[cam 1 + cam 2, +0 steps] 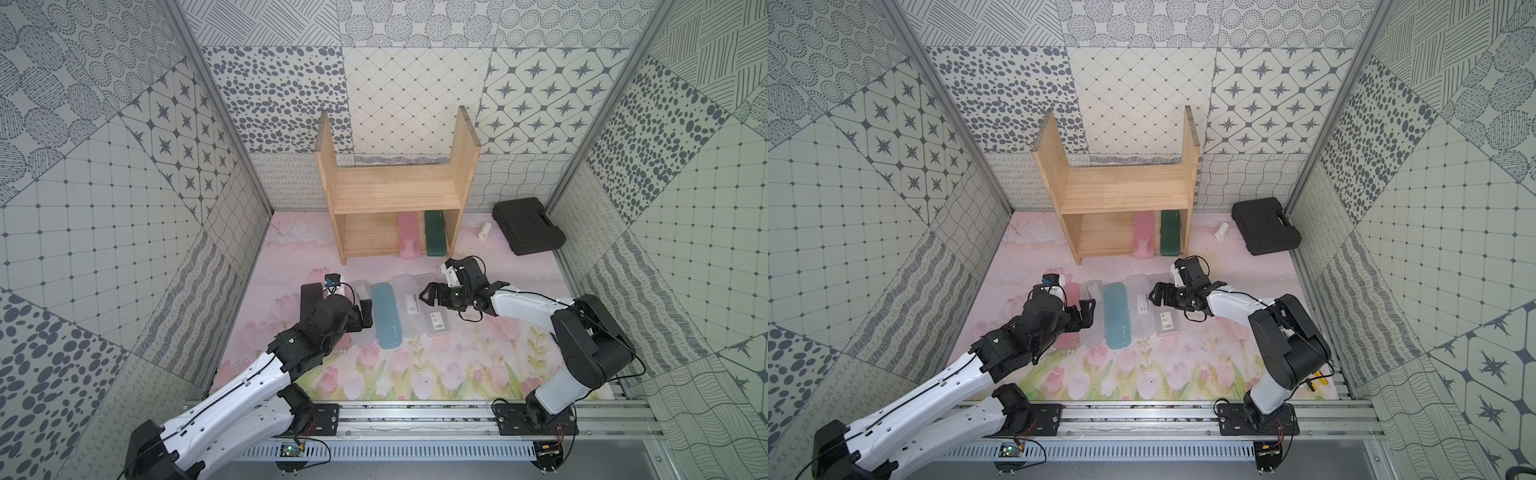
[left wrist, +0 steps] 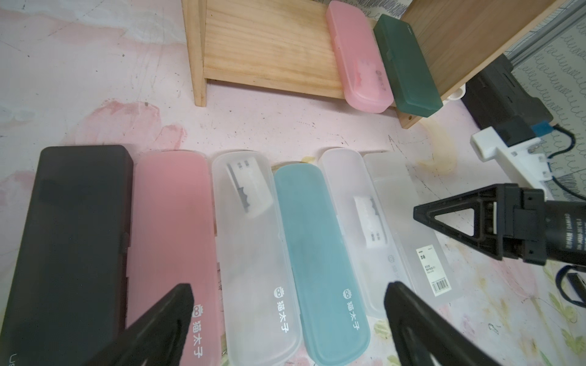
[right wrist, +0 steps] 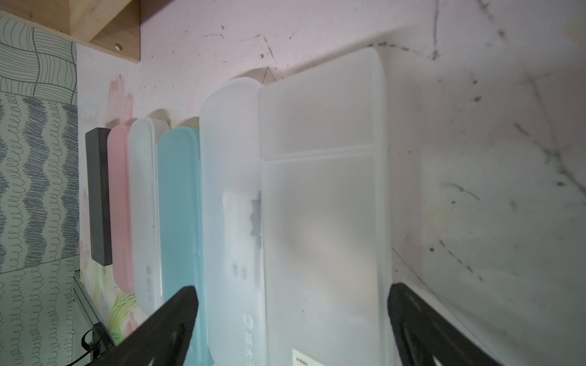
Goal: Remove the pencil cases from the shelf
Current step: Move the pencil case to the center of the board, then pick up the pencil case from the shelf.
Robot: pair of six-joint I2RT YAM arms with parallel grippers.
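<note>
The pine shelf (image 1: 395,195) stands at the back. A pink pencil case (image 1: 407,235) and a dark green one (image 1: 435,232) lie on its lower board; its upper board is bare. In front, a row lies on the mat: black (image 2: 73,237), pink (image 2: 171,221), clear (image 2: 250,253), blue (image 1: 385,316), clear (image 1: 409,307) and a labelled clear case (image 1: 434,316). My left gripper (image 1: 365,316) hovers open over the row's left part, holding nothing. Open and empty too, my right gripper (image 1: 426,297) hangs above the labelled clear case (image 3: 323,237).
A big black moulded tool case (image 1: 528,226) and a small white cylinder (image 1: 485,230) lie right of the shelf. Patterned walls close in on three sides. An aluminium rail (image 1: 415,419) carrying both arm bases runs along the front edge.
</note>
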